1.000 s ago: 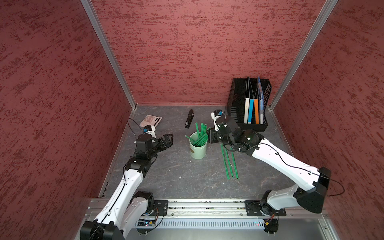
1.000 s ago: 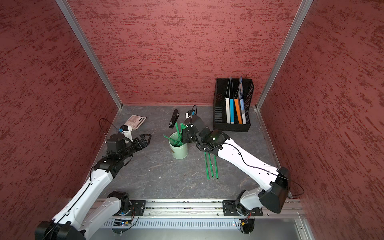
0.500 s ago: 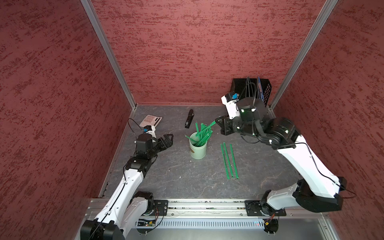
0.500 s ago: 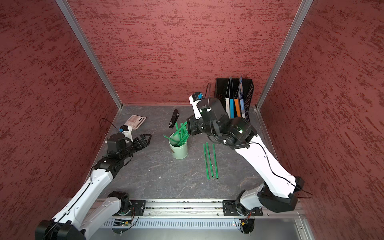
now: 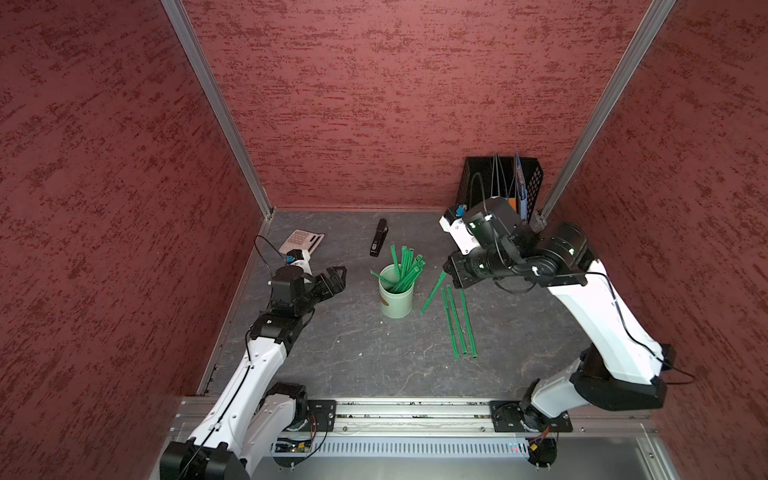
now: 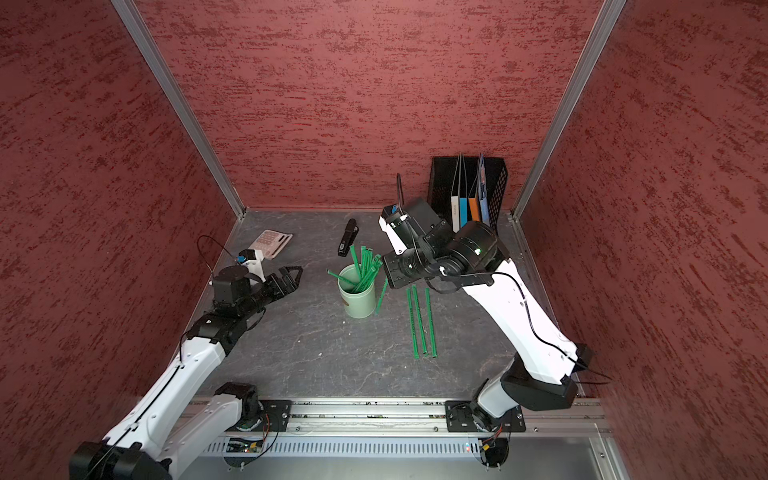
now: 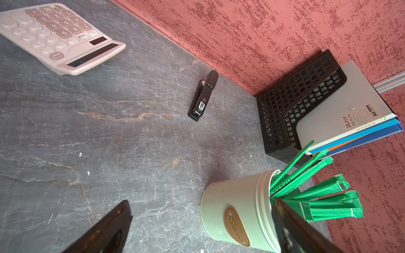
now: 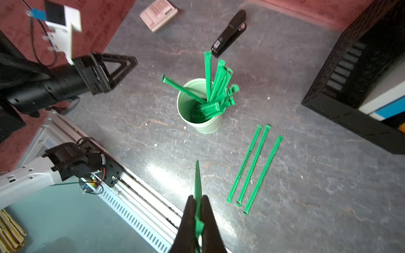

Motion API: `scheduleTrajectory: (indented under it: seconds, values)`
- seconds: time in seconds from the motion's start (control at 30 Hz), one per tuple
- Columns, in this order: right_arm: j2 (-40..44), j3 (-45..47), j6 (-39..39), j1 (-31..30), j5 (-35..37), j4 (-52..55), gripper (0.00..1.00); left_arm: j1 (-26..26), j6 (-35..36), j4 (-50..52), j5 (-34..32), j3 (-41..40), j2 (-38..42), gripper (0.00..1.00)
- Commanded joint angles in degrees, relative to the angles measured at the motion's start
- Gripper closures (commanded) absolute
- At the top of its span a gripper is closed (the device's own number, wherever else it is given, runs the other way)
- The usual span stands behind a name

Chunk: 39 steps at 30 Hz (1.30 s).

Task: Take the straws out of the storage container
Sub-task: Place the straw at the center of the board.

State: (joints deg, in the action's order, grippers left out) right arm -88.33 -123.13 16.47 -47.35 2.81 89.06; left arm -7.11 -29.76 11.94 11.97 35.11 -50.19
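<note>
Bright green straws [image 5: 457,320], pale mint storage container [image 5: 395,300], mottled red walls [image 5: 374,104], grey veined table [image 5: 374,353]

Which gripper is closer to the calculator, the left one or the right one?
Left. The left gripper, open, hangs close beside the calculator. The right gripper, shut on a straw, is farther off, on the other side of the cup.

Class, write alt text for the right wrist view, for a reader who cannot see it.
The right gripper, shut, pinches one green straw above the table. Past it stands a mint cup holding more straws, with three loose straws lying side by side.
</note>
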Motion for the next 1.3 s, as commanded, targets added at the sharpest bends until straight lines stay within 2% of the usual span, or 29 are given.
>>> scheduleTrajectory:
  seconds: [0.0, 0.47, 0.97, 1.27]
  values:
    - [-0.33, 2.41, -0.12, 1.56, -1.12, 5.46, 1.0, -0.18, 0.41, -0.41, 0.51, 1.31, 0.7, 0.0]
    - [-3.13, 20.45, -5.09, 11.36, -8.79, -0.33, 1.0, -0.23, 0.8, -1.0, 0.07, -0.38, 0.01, 0.0]
    - [-15.7, 22.06, -13.62, 18.42, -19.12, -4.92, 1.0, -0.18, 0.89, -2.51, -0.23, -1.45, -2.39, 0.0]
    - [-20.35, 21.51, -14.29, 19.78, -19.54, -6.66, 1.0, -0.18, 1.28, -2.76, -0.27, -1.35, -3.58, 0.0]
